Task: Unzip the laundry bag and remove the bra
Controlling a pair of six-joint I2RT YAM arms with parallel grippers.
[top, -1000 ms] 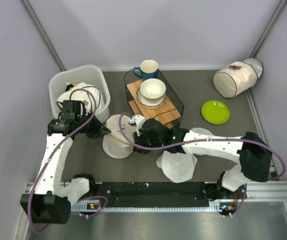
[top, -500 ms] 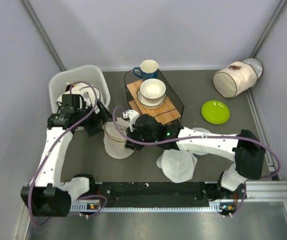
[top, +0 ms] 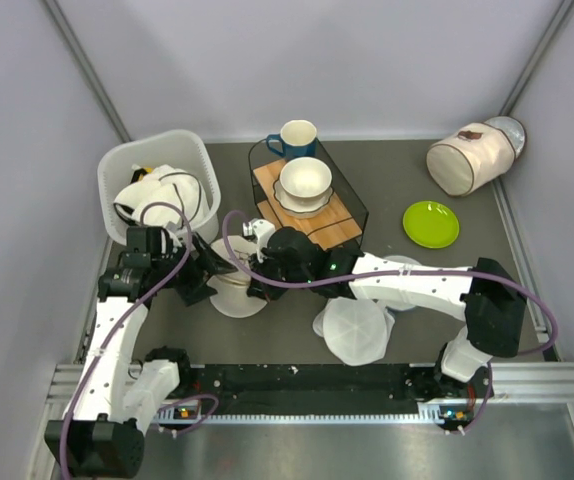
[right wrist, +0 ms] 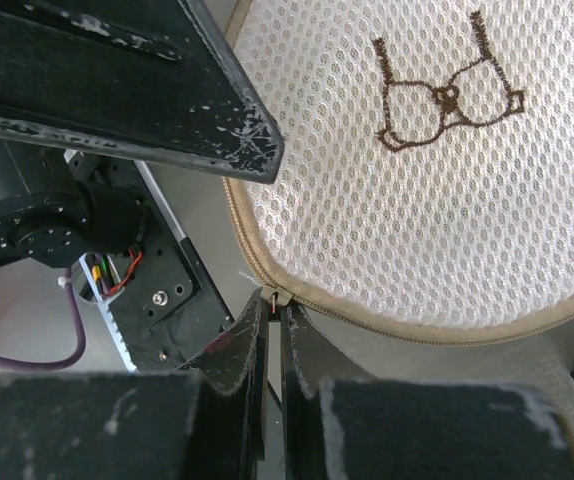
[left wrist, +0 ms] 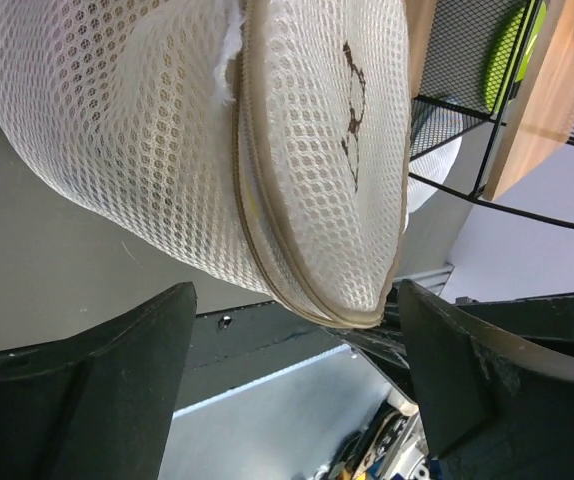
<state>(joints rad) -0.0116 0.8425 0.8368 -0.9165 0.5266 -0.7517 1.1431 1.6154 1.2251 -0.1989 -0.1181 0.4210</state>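
Note:
The cream mesh laundry bag (top: 233,288) lies tilted between my two grippers, left of the wire rack. Its face carries a brown bra mark (right wrist: 447,98), and a tan zip (left wrist: 257,215) runs round the rim. My right gripper (right wrist: 272,312) is shut on the zip pull (right wrist: 272,296) at the bag's near edge. My left gripper (left wrist: 297,370) is open on the bag's left side, and the bag's lower rim dips between its fingertips without being touched. The bra is hidden from view.
A white basket (top: 117,170) holding cloth stands at the back left. Right of the bag stands the wire rack (top: 352,205), with a bowl (top: 305,182) on it and a blue mug (top: 295,136) at its back. White mesh discs (top: 352,332), a green plate (top: 431,224) and a cylinder bag (top: 467,158) lie to the right.
My left gripper has opened, let go of the bag and drawn back toward the near edge. The right gripper, still shut, has shifted left with the zip pull.

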